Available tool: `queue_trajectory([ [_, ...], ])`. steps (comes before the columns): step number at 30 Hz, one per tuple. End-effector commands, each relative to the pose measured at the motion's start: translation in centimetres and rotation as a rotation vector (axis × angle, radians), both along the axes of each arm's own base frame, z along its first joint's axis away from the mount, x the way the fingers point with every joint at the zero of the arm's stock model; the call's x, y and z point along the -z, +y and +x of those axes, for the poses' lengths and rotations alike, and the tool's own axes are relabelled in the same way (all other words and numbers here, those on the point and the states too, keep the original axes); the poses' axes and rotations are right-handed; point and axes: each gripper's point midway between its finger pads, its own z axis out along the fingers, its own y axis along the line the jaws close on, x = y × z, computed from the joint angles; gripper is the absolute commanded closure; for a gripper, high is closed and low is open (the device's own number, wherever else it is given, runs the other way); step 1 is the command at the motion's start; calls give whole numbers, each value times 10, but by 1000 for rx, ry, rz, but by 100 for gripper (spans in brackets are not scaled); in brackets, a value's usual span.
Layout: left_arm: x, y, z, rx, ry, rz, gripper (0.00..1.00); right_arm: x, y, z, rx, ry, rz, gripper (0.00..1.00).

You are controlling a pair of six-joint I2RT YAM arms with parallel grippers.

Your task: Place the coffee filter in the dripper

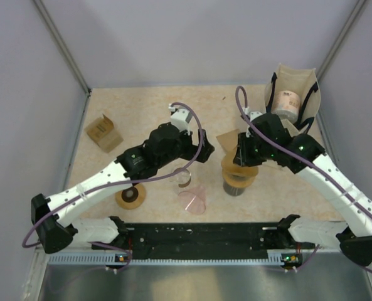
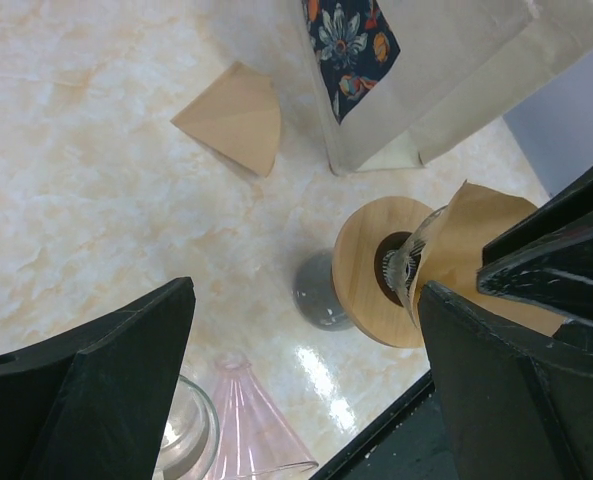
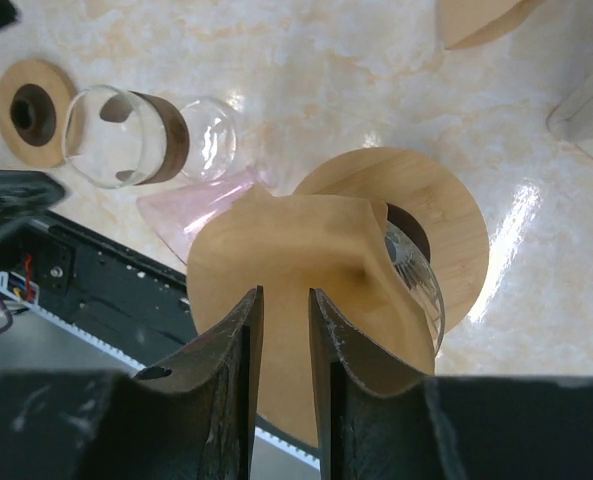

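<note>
The dripper (image 3: 446, 220) is a glass cone in a round wooden collar (image 2: 366, 260), standing on a dark cup (image 1: 238, 186) right of centre. A tan paper coffee filter (image 3: 276, 250) lies bent over its mouth, one edge sticking up (image 2: 471, 240). My right gripper (image 3: 286, 300) hovers straight over it (image 1: 245, 153). Its fingers stand a narrow gap apart, and the paper runs on unbroken beneath them, dented near the glass rim. My left gripper (image 2: 306, 300) is wide open and holds nothing. It hangs just left of the dripper (image 1: 204, 150).
A second folded filter (image 2: 234, 125) lies flat by the cloth tote bag (image 1: 292, 97). A pink cone (image 1: 192, 200) and a clear glass vessel (image 3: 126, 135) lie near the front rail. A wooden ring (image 1: 130, 196) and a cardboard box (image 1: 103, 133) sit at the left.
</note>
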Motion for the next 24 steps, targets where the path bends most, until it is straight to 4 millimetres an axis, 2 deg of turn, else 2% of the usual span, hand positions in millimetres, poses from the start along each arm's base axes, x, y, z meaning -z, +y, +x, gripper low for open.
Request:
queue_trajectory([
  [1,-20,15,4,-55,-63,-31,1,17,3,6,-14,0,-18,75],
  [6,-19,19,5,-67,-63,-25,1,36,-9,12,35,6,-90,75],
  [13,-18,22,6,-78,-67,-16,1,58,-5,10,31,25,-76,75],
  [24,-20,25,7,-90,-73,-12,1,71,-5,13,33,31,-93,74],
])
